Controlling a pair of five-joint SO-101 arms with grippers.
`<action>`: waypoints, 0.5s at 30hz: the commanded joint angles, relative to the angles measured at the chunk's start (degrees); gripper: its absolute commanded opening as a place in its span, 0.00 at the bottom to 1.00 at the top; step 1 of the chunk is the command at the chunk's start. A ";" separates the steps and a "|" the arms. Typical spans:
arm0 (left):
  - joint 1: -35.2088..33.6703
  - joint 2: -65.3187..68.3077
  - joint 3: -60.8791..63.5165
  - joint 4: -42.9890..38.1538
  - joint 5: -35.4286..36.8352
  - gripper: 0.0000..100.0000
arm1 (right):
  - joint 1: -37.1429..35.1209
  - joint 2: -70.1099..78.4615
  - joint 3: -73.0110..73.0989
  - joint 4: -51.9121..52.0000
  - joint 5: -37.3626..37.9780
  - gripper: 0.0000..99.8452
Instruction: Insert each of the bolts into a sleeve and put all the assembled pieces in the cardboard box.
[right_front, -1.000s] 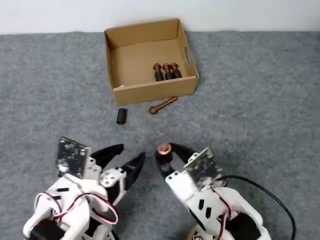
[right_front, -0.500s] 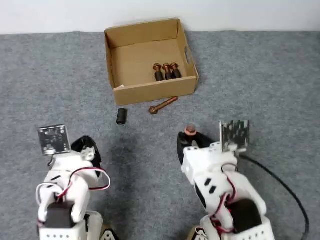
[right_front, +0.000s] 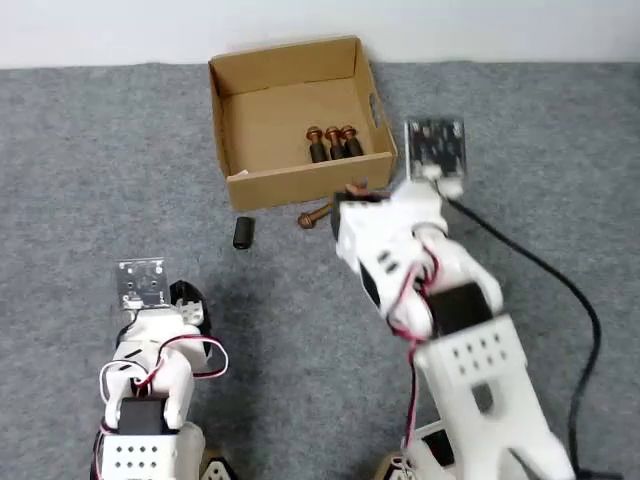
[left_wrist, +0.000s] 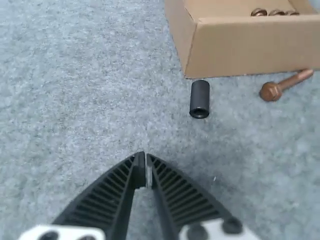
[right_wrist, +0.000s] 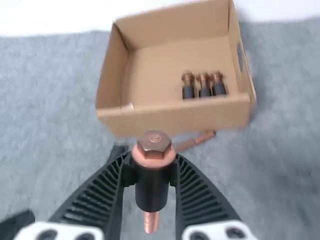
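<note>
The right gripper (right_wrist: 151, 167) is pinching an assembled piece (right_wrist: 151, 187) — a copper-coloured hex-head bolt seated in a black cylindrical sleeve. Its ribbed black fingers (right_wrist: 107, 186) press against the sleeve from both sides. The bolt's head sticks out of the sleeve toward the box, and the threaded tip pokes out of the other end. In the high view this arm is stretched forward over the grey carpeted table (right_front: 520, 180). Its wrist is just in front of the near wall of the open brown cardboard box (right_front: 290, 185), and the held piece is outside the box. Inside the box, three finished bolt-and-sleeve pieces (right_front: 333, 143) lie side by side, touching one another, against the near wall on the side with the handle slot. On the carpet just outside that wall lies a loose copper-coloured bolt (left_wrist: 285, 85). Its hex head points toward the loose sleeve and its shank angles toward the box wall; in the high view the right arm partly covers it. Near the bolt but apart from it, a short loose black sleeve (left_wrist: 200, 98) lies on its side close to the box's corner. The left gripper (left_wrist: 145, 167) has its fingers pressed together tip to tip and points toward that sleeve — well apart from it and from the box. In the high view the left arm sits folded at the near side of the table.
</note>
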 joint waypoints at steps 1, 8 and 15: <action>-0.26 -0.35 -0.40 1.58 -2.55 0.00 | 0.75 7.96 -9.41 -5.67 2.73 0.01; -0.26 0.00 -0.40 2.11 -2.29 0.01 | 3.12 26.68 -21.01 -20.79 9.05 0.01; -0.26 0.09 -0.40 2.20 -2.29 0.01 | 4.35 45.58 -32.97 -31.96 14.24 0.01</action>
